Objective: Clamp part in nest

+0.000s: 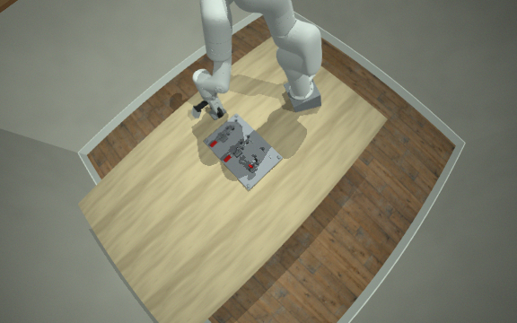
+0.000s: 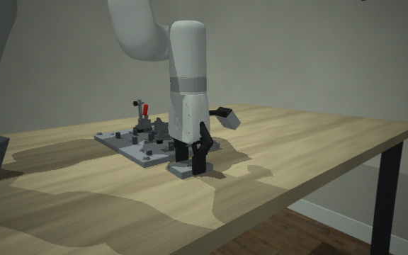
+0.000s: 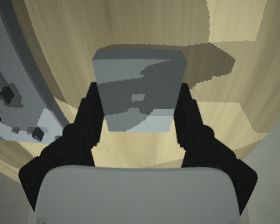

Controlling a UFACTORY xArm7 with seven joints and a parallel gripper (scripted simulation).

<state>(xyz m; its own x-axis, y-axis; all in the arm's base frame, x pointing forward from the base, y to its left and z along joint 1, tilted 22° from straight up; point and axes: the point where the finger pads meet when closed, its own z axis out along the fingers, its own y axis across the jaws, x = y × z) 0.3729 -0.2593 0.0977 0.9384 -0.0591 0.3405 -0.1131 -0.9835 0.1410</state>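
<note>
No texts, labels, brands, numbers or signs are readable in any of the 3 views.

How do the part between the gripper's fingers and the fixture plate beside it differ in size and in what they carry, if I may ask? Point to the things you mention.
The part (image 2: 180, 171) (image 3: 136, 85) is much smaller than the fixture plate (image 1: 265, 168) (image 2: 133, 158). The plate bears clamps and blocks; the part bears none. Both are grey.
</note>
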